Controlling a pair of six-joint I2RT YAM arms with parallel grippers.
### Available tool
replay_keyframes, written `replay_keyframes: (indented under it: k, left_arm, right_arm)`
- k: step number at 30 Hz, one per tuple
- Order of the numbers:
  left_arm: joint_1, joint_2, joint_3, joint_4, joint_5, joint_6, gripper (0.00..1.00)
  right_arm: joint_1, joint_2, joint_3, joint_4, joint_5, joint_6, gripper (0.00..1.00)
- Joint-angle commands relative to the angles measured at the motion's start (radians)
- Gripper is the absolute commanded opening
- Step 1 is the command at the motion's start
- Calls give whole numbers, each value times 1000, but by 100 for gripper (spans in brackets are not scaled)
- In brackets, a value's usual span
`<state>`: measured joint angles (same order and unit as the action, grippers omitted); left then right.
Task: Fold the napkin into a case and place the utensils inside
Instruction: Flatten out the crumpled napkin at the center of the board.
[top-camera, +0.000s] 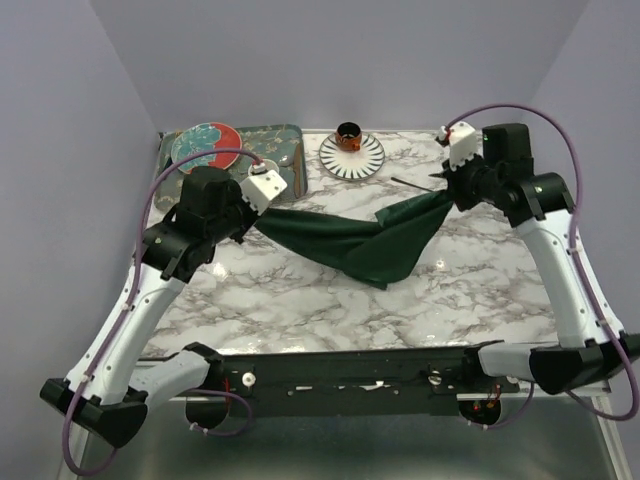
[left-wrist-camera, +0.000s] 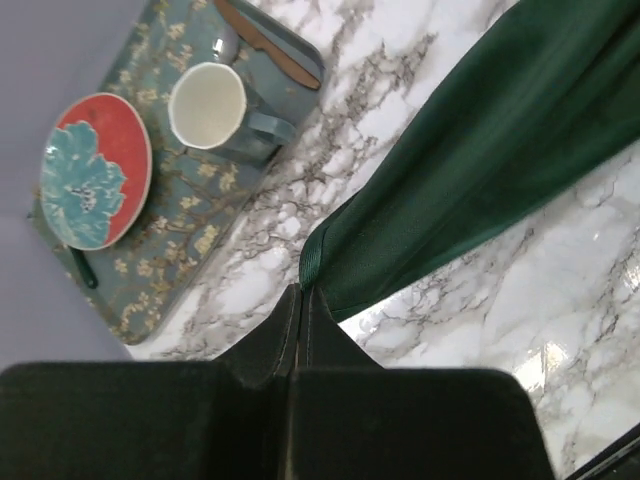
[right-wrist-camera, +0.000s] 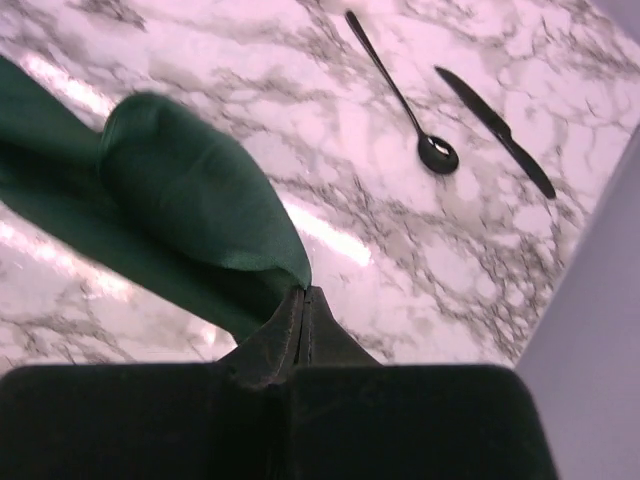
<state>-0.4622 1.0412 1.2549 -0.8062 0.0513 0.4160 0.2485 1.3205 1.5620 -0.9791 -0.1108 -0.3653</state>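
The dark green napkin (top-camera: 360, 240) hangs stretched between both grippers, its middle sagging above the marble table (top-camera: 300, 300). My left gripper (top-camera: 257, 217) is shut on the napkin's left corner (left-wrist-camera: 320, 262), fingertips pinched together (left-wrist-camera: 303, 292). My right gripper (top-camera: 446, 197) is shut on the right corner (right-wrist-camera: 285, 262), jaws closed at the cloth's edge (right-wrist-camera: 305, 291). The utensils lie on the table beyond the right gripper: a black knife (right-wrist-camera: 497, 130) and a slim black piece with a rounded bowl end (right-wrist-camera: 400, 95). In the top view only a thin black sliver (top-camera: 412, 183) of them shows.
A floral tray (top-camera: 290, 150) at the back left carries a red plate with a teal flower (left-wrist-camera: 95, 170), a teal cup (left-wrist-camera: 215, 108) and a brown-handled piece (left-wrist-camera: 268, 45). A striped plate (top-camera: 352, 157) with a small brown cup (top-camera: 349, 133) stands at the back centre.
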Motion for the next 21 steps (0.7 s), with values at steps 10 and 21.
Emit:
replay_keyframes:
  k: [10,21]
  left_arm:
    - [28,-172,-394,-128,-66,110,0]
    - [28,-56,-434,-82,-29,156,0]
  right_arm:
    - [-22,-130,-540,-300,-91,-242,1]
    - [-8,118,-217,-178,-277,-120,80]
